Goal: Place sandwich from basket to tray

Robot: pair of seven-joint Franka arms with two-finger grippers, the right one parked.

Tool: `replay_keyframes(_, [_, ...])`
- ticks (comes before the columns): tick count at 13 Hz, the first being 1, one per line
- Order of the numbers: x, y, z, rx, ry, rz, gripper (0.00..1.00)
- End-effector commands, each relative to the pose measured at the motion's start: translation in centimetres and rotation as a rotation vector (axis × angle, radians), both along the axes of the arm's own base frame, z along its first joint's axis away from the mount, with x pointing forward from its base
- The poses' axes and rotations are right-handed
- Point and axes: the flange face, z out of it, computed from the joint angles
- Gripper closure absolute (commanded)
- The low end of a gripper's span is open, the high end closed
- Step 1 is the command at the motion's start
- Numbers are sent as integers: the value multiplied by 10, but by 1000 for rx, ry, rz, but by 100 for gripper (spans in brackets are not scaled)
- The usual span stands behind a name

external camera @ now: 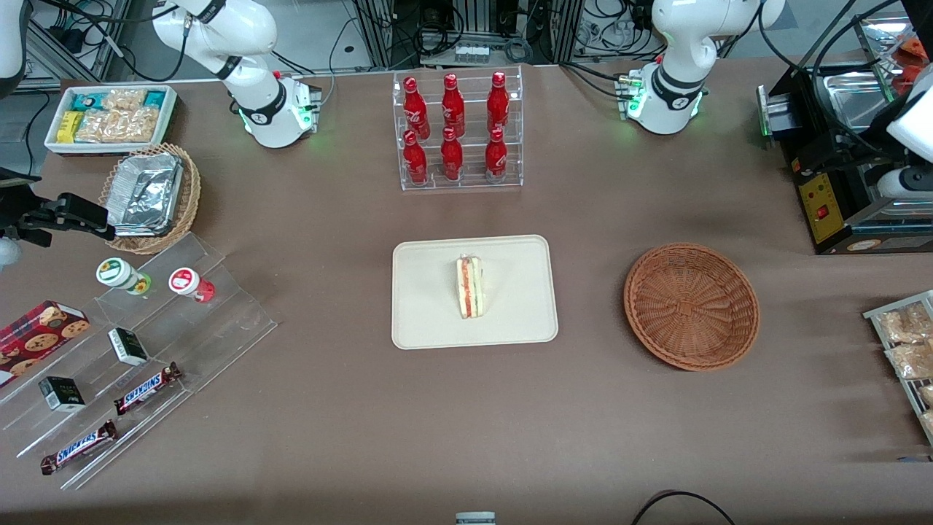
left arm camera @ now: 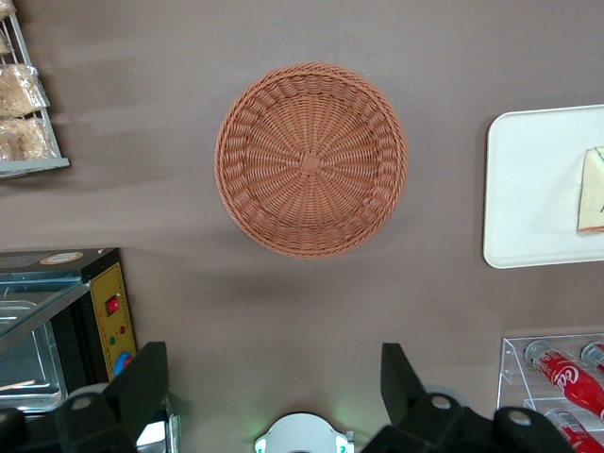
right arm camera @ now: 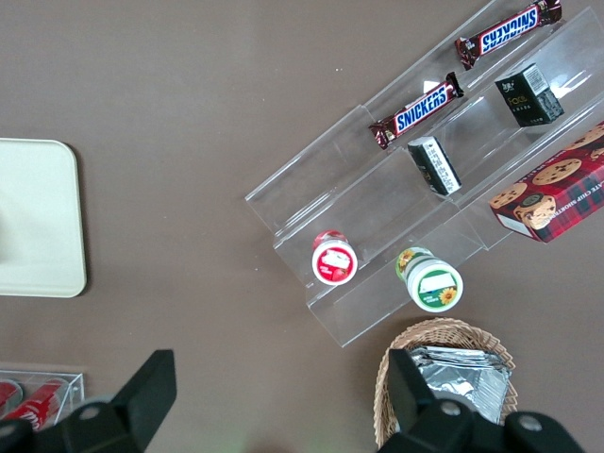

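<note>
Cola bottles (external camera: 453, 131) (red), Snickers bars (external camera: 146, 387)

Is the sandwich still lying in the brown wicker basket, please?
No, the sandwich lies on the tray, the basket holds nothing, and the open gripper hangs above the table beside the basket.

Sandwich (external camera: 470, 286): small triangular wedge of pale bread, standing on the tray (external camera: 430, 321) near its middle, cut edge up with red, orange and green layers showing.

Tray: flat cream-beige rectangle, rounded corners, low rim, on the brown table.

Basket (external camera: 691, 305): round, shallow, reddish-brown wicker, nothing in it, beside the tray toward the working arm's end.

Gripper (left arm camera: 274, 382): fingers spread wide, holding nothing, high over the table. Basket lies below it, well apart; tray and sandwich farther off sideways.
</note>
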Motion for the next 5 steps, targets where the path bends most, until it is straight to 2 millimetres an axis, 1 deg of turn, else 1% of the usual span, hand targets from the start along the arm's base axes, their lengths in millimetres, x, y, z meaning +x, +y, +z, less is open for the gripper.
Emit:
replay_keyframes(1, [-5,-5,7,-14,-29,-19,1])
replay_keyframes(5, [1,-5,6,-15,-29,-5,0])
